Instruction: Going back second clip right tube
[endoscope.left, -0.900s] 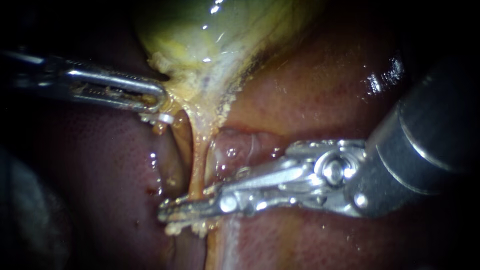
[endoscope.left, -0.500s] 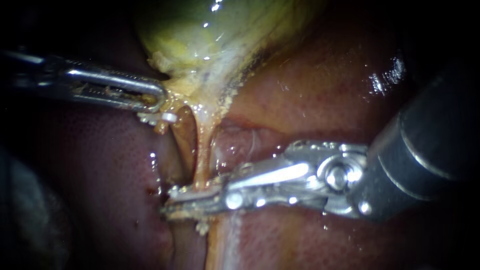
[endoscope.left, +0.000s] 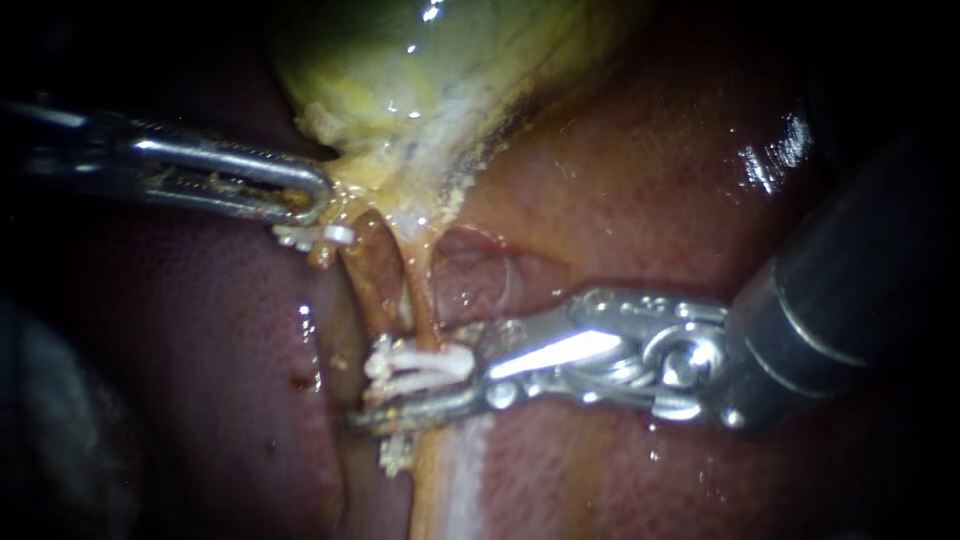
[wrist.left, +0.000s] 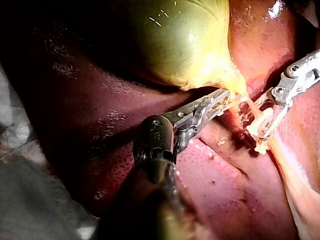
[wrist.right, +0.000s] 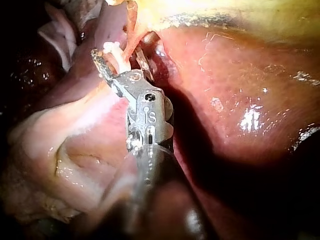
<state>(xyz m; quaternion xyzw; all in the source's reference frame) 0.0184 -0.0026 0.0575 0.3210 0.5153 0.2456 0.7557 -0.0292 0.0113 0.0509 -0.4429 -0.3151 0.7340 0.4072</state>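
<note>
one white clip (endoscope.left: 420, 362) sits across right tube (endoscope.left: 417, 290), between slightly parted jaws of right instrument (endoscope.left: 385, 388). left instrument (endoscope.left: 312, 198) jaws closed on gallbladder (endoscope.left: 420, 90) neck. advice: back right instrument out straight along shaft, jaws parted, without snagging clip.

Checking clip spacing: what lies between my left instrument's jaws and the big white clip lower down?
Endoscope view: a small white clip just below the left instrument gripping the gallbladder, then a bare brownish tube running down to the big white clip.
</note>
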